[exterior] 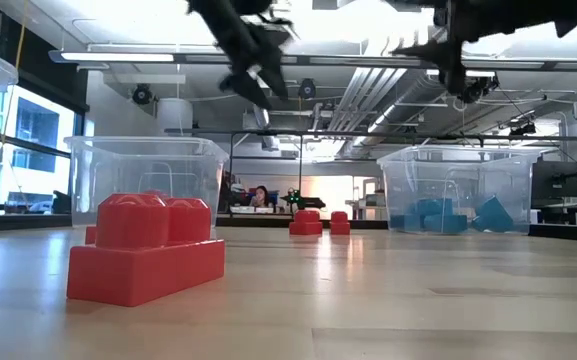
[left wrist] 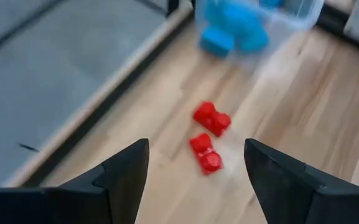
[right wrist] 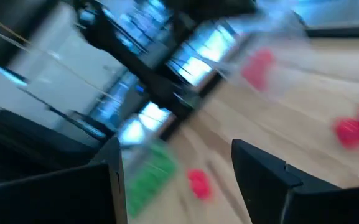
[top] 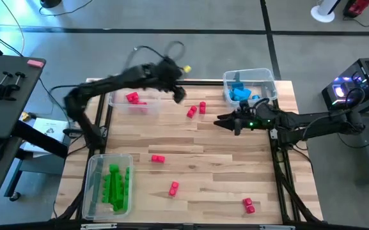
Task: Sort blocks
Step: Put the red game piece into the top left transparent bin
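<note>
Loose red blocks lie on the wooden table: a pair (top: pixel 197 110) near the far middle, seen in the left wrist view as two red blocks (left wrist: pixel 209 134), and single ones (top: pixel 157 158), (top: pixel 174 188), (top: pixel 249 204) toward the near side. My left gripper (top: pixel 179 94) (left wrist: pixel 195 168) hovers open and empty above and just left of the pair, beside the clear bin of red blocks (top: pixel 134 101). My right gripper (top: pixel 222 121) (right wrist: pixel 176 168) is open and empty, held above the table just in front of the clear bin of blue blocks (top: pixel 248 86). Green blocks fill a bin (top: pixel 110 185) at the near left.
Three clear bins stand on the table: red at the far left (exterior: pixel 148 180), blue at the far right (exterior: pixel 458 190), green at the near left. A large red block (exterior: pixel 148 250) sits close to the low camera. Bare wood lies across the middle (top: pixel 222 166). Black frame rails edge the table.
</note>
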{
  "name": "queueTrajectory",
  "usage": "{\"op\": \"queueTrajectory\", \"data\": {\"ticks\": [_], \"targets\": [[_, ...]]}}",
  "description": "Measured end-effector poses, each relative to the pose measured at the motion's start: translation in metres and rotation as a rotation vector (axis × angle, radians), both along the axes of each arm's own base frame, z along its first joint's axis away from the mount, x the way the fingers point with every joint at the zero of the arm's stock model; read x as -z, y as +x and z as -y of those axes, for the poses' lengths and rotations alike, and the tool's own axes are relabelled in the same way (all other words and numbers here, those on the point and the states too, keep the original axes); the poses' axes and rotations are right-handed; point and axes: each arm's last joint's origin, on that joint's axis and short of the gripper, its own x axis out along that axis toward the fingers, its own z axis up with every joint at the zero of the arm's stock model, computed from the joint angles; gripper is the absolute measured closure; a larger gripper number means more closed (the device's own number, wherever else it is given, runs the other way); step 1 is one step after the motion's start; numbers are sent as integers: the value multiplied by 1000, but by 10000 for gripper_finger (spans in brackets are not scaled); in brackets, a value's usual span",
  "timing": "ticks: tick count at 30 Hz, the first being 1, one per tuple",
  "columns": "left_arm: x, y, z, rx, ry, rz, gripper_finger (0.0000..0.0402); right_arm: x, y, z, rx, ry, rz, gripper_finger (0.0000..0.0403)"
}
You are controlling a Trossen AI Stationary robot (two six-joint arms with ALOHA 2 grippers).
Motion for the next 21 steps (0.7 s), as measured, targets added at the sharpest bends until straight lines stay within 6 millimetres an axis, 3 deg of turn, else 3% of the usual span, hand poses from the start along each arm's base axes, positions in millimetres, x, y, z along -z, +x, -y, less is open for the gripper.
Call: {"op": "queueTrajectory", "data": {"ticks": [4,8,21], "targets": [[41,44,-1,-17,-89,-99,153,-15,1,-1,-24,-8,155,227],[74,70,3,-37,-124,-145,153,-25,1,-1,-32,-52,250,227],[161,94,-1,-123,-297,-287,153,-19,2,-1,-28,-47,186,227]]}}
